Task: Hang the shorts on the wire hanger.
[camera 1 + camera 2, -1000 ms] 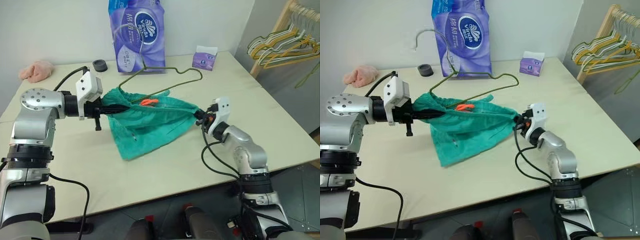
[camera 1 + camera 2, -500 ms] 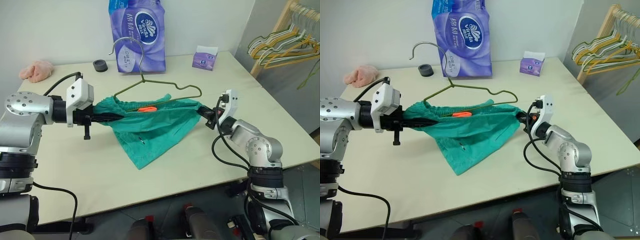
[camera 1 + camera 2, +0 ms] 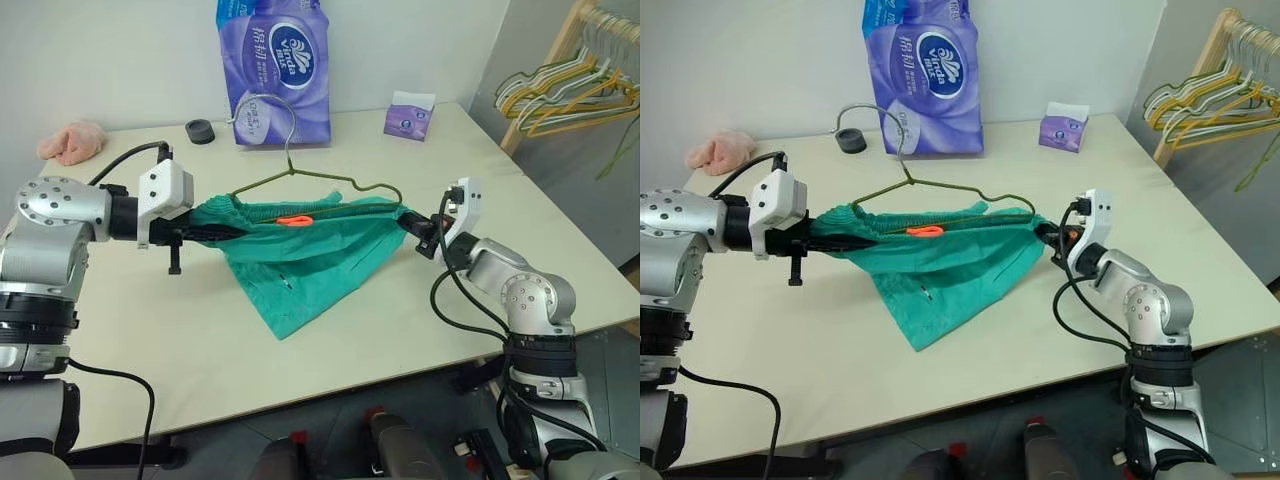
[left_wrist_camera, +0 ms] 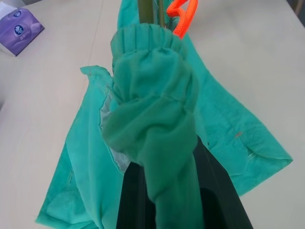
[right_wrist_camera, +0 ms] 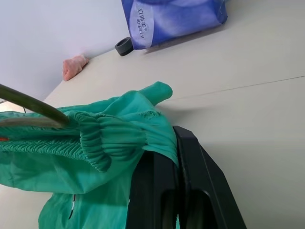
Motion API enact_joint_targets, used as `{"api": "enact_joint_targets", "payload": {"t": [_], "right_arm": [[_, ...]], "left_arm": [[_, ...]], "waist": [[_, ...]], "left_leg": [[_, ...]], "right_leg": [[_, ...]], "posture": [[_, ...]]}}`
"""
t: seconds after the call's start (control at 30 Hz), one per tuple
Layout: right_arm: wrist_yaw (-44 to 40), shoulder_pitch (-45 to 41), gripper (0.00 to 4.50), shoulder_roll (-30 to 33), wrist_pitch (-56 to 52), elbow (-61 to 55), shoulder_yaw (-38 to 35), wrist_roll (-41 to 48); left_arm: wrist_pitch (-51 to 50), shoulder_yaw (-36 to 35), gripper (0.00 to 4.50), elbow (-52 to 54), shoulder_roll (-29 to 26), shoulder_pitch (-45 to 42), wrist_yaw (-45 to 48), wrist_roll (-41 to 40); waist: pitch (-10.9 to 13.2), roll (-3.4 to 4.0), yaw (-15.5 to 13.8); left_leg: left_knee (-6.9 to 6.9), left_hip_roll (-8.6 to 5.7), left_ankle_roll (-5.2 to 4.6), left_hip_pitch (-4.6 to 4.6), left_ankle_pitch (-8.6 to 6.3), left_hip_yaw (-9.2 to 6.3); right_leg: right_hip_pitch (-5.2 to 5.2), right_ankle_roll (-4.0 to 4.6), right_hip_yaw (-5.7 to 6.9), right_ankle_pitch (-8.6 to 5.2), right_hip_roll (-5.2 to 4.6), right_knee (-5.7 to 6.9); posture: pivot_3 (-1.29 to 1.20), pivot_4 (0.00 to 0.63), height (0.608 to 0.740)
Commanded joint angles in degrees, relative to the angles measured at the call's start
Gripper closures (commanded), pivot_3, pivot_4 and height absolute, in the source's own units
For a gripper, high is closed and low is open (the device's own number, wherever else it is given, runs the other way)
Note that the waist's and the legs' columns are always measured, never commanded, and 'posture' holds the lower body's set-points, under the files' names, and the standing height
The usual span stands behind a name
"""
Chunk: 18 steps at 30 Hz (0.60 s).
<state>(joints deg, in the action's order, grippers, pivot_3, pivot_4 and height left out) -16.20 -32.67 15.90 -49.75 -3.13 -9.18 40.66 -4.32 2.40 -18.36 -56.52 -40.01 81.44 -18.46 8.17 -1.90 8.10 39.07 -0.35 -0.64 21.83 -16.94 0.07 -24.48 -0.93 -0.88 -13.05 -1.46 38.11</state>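
A: How far along was the job?

B: Above the tabletop (image 3: 330,340), the shorts (image 3: 300,262) were held stretched between both claws, the wire hanger (image 3: 330,186) threaded in the waistband, hook at twelve o'clock.

A: And the claws?

B: The left claw (image 3: 218,231) was clamped on the waistband at nine o'clock, the right claw (image 3: 412,221) at three. Releasing and settling was judged left.

The shorts (image 3: 300,250) are strung between the left pincer (image 3: 218,231) and the right pincer (image 3: 412,222), each clamped on one end of the waistband, with the lower part drooping onto the table (image 3: 330,340). The wire hanger (image 3: 310,180) stands in the waistband's opening, between both pincers. Beyond it, at the table's far edge, stands a tissue pack (image 3: 275,70). Behind the right pincer lies a small box (image 3: 408,115); behind the left pincer, a ring (image 3: 200,131) and a cloth lump (image 3: 72,142).
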Motion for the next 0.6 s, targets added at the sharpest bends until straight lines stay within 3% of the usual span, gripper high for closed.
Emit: {"api": "enact_joint_targets", "payload": {"t": [0.03, 0.27, 0.43, 0.6], "right_arm": [[6.73, 0.39, 4.49, 5.3, 1.78, 0.57, -11.4, -1.88], [7.85, 0.37, 4.49, 5.62, 1.74, 0.42, -11.61, -0.64], [8.4, 0.43, 4.49, 6.17, 2.13, 1.19, -11.72, -0.36], [8.8, 0.39, 4.49, 6.63, 2.47, 1.17, -11.7, 0.12]], "left_arm": [[1.99, -2.71, 4.5, -6.36, -6.05, -0.42, -0.96, 5.0], [3.99, -1.49, 4.5, -7.94, -7.16, -1.0, -0.6, 6.38], [-0.93, -1.74, 4.5, -6.35, -7.17, -2.07, 0.91, 3.77], [0.47, 0.16, 4.5, -6.99, -8.6, -1.76, 0.39, 7.2]], "waist": [[0.0, 0.0, -0.01], [0.0, 0.0, 0.0], [0.0, 0.0, 0.0], [0.0, 0.0, 0.04]], "left_leg": [[0.0, 0.0, 0.0, 0.0, 0.0, 0.0], [0.0, 0.0, 0.0, 0.0, 0.0, 0.01], [0.0, 0.0, 0.0, 0.01, 0.0, 0.01], [0.0, 0.01, -0.01, 0.01, 0.0, 0.0]], "right_leg": [[0.0, 0.0, 0.0, 0.0, 0.0, 0.0], [0.0, 0.0, -0.01, 0.0, 0.0, 0.0], [0.0, 0.0, 0.0, 0.0, 0.0, 0.0], [0.0, 0.0, 0.0, 0.0, 0.03, -0.01]], "posture": [[-0.17, 0.098, 0.74], [-0.17, 0.099, 0.74], [-0.17, 0.099, 0.74], [-0.17, 0.1, 0.74]]}}
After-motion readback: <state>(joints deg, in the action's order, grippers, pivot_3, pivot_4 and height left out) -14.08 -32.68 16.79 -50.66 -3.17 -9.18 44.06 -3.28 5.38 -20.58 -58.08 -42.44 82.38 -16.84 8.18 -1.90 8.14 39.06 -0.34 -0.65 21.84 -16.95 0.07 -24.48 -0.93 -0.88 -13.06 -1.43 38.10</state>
